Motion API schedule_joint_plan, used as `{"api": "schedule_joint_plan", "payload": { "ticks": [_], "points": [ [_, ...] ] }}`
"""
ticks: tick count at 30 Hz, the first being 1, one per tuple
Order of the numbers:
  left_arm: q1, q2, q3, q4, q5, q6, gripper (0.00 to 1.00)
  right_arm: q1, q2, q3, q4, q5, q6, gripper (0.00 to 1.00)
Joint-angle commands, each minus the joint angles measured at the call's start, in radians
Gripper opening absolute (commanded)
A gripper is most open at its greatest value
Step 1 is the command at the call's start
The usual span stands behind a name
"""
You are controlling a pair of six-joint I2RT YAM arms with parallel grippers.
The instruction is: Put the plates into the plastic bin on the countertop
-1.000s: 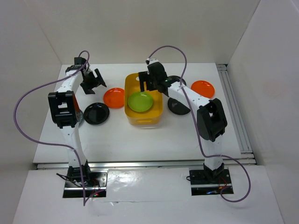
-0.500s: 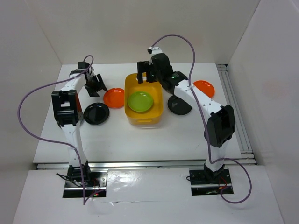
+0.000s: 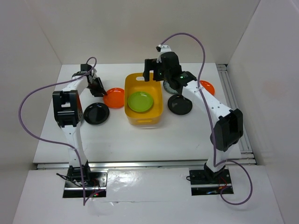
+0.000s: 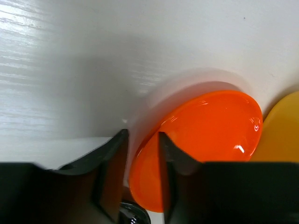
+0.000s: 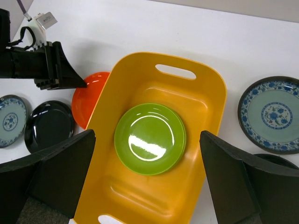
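A lime green plate [image 5: 149,138] lies flat in the yellow plastic bin [image 3: 159,112] on the white countertop [image 3: 140,137]. An orange plate [image 3: 114,97] sits just left of the bin. My left gripper [image 4: 142,134] straddles this plate's [image 4: 210,126] left rim, with one finger [image 4: 170,158] over the inside and the other outside. The jaws are narrow, and a sliver of white shows beside the rim. My right gripper [image 5: 147,134] hangs wide open and empty over the bin's far end [image 3: 152,74].
A black plate [image 3: 96,113] lies at the front left, with a patterned plate [image 5: 10,120] beside it. Right of the bin are another patterned plate [image 5: 271,114], a black plate [image 3: 180,105] and an orange plate [image 3: 208,87]. White walls enclose the counter.
My left gripper dropped to the orange plate's left rim and its jaws narrowed around it. My right gripper opened fully and rose over the bin's far end.
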Motion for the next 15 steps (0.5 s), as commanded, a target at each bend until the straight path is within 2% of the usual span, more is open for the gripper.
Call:
{"api": "schedule_joint_plan", "payload": {
  "ticks": [1, 4, 6, 7, 9, 11, 15],
  "points": [
    [-0.014, 0.025, 0.015, -0.029, -0.061, -0.001, 0.40, -0.019, -0.083, -0.010, 0.043, -0.022, 0.011, 1.00],
    [-0.014, 0.025, 0.015, -0.038, -0.061, -0.001, 0.40, -0.028, -0.092, -0.021, 0.043, -0.022, 0.011, 1.00],
    [-0.014, 0.025, 0.025, -0.038, -0.073, -0.001, 0.22, -0.039, -0.103, -0.030, 0.043, -0.022, 0.020, 1.00],
    [-0.014, 0.025, 0.025, -0.047, -0.085, -0.001, 0.19, -0.039, -0.103, -0.041, 0.043, -0.022, 0.020, 1.00],
    [-0.014, 0.025, 0.025, -0.059, -0.119, -0.013, 0.00, -0.050, -0.112, -0.041, 0.043, -0.022, 0.020, 1.00],
    [-0.014, 0.025, 0.035, -0.073, -0.151, -0.013, 0.00, -0.061, -0.112, -0.062, 0.043, -0.031, 0.029, 1.00],
    [-0.014, 0.025, 0.116, -0.162, -0.343, -0.078, 0.00, -0.070, -0.132, -0.082, 0.043, -0.040, 0.029, 1.00]
  ]
}}
